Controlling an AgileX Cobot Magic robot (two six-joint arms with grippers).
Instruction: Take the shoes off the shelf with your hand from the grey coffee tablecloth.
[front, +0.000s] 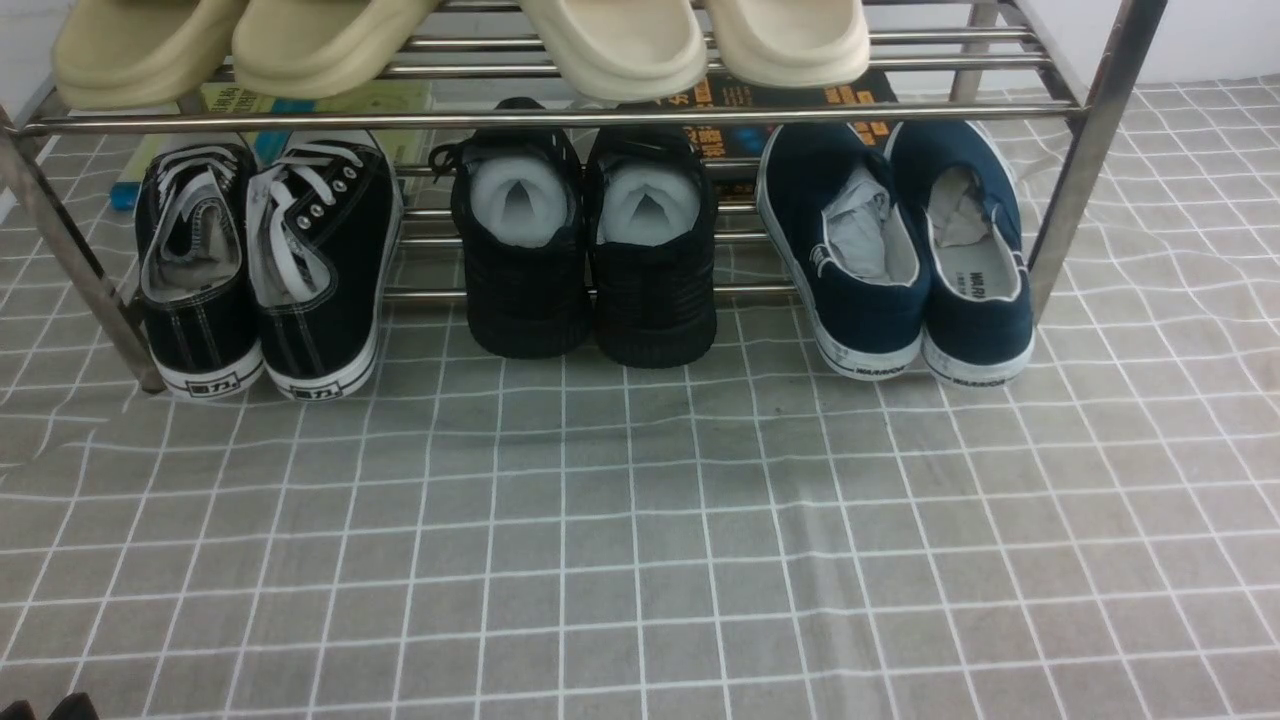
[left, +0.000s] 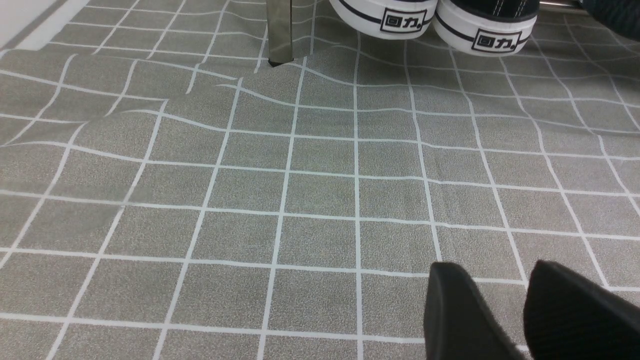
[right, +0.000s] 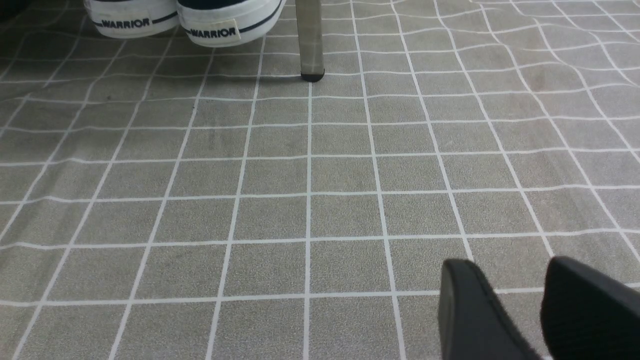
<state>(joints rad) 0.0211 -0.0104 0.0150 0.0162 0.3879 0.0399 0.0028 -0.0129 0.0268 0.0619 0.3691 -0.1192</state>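
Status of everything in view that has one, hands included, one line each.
Navy shoes: on the shelf's lower tier, paper inside
Black sneakers: laced, on the lower tier
All-black shoes: white stuffing inside
Shelf: upright
Tablecloth: spread out, slightly wrinkled
Left hand: slightly open, holding nothing
Right hand: slightly open, holding nothing

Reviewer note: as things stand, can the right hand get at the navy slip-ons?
Probably yes: the right hand is open over bare cloth, and the navy slip-ons have heels facing out, though the rack's upper tier limits reaching from above.
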